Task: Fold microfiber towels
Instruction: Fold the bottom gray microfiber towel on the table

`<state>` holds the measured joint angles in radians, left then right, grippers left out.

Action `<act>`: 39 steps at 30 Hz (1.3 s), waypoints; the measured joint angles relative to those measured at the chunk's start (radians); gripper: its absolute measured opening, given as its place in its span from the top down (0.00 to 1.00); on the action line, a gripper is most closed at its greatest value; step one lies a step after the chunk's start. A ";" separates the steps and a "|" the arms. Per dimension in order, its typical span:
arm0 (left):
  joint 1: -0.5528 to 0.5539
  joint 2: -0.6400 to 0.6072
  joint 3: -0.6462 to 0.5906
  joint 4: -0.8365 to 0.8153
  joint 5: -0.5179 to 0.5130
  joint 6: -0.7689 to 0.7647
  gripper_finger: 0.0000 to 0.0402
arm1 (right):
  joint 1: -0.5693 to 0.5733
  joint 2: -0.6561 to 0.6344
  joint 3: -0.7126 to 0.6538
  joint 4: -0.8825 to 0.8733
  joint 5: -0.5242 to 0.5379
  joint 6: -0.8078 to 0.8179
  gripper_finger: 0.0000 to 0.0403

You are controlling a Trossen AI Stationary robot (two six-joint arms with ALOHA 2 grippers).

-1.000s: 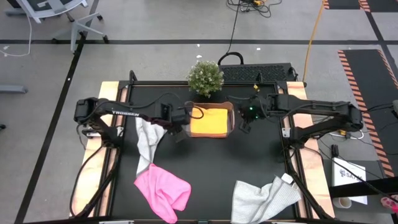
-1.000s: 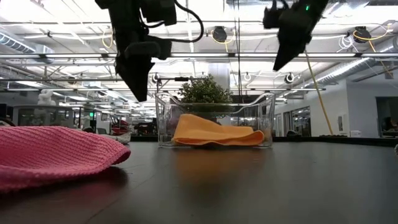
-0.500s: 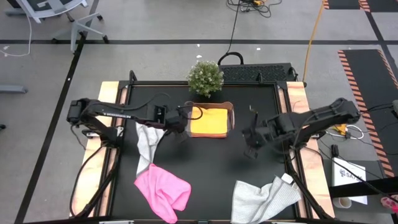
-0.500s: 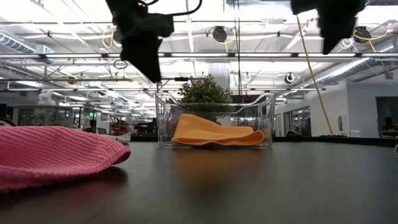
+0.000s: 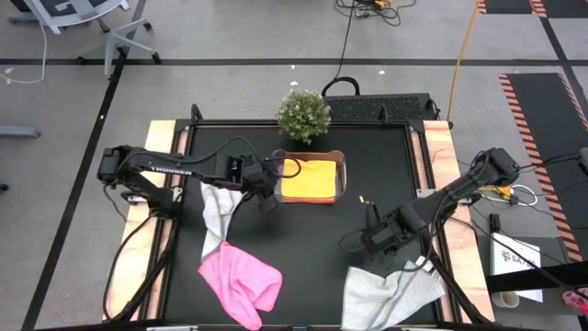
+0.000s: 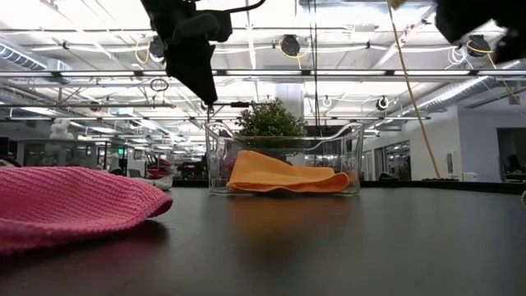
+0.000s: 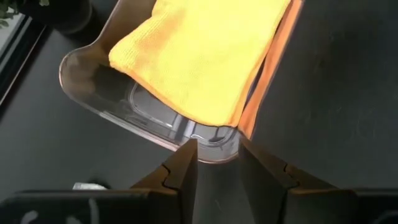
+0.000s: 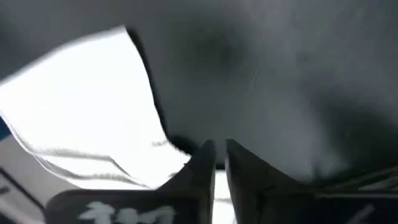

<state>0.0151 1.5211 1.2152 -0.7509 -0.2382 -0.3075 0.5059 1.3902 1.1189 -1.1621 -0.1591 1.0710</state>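
Your left gripper (image 5: 269, 190) hangs above the black table (image 5: 312, 234), its fingers (image 7: 186, 165) parted with a clear gap and nothing between them. Just ahead of those fingers sits the clear plastic tub (image 7: 149, 121), its rounded corner closest to the tips, and inside it lies the folded orange-yellow microfiber towel (image 7: 205, 53), flat on the tub's floor. In the low view that towel (image 6: 283, 175) shows as a low mound behind the tub's front wall. Beside the left fingers, on the side away from the tub, a light grey microfiber towel (image 5: 217, 213) trails down the table, and beyond it lies the bright pink microfiber towel (image 5: 241, 281), crumpled in a heap.

Your right gripper (image 5: 370, 232) is well above the table on the other side, its fingers (image 8: 200, 167) nearly together, only a thin slit showing between them, and nothing held. Just past those fingertips is the second light grey microfiber towel (image 5: 393, 294), bunched at the table's near edge; in the right wrist view it (image 8: 81, 106) appears as a bright sheet beside the fingers.

A small green potted plant (image 5: 303, 113) stands behind the tub.
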 joint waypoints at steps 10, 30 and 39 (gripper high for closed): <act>0.000 0.000 0.000 0.000 0.001 -0.027 0.70 | 0.074 -0.007 -0.193 0.019 -0.135 0.053 0.68; 0.000 0.000 0.000 0.001 -0.025 -0.251 0.70 | 0.247 -0.008 -0.429 0.246 -0.230 0.121 0.55; -0.007 0.000 0.000 0.002 -0.026 -0.275 0.70 | 0.256 -0.008 -0.473 0.371 -0.196 0.126 0.55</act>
<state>0.0078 1.5211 1.2152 -0.7490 -0.2639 -0.5825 0.7616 1.3819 0.6460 -0.7907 -0.3550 1.1975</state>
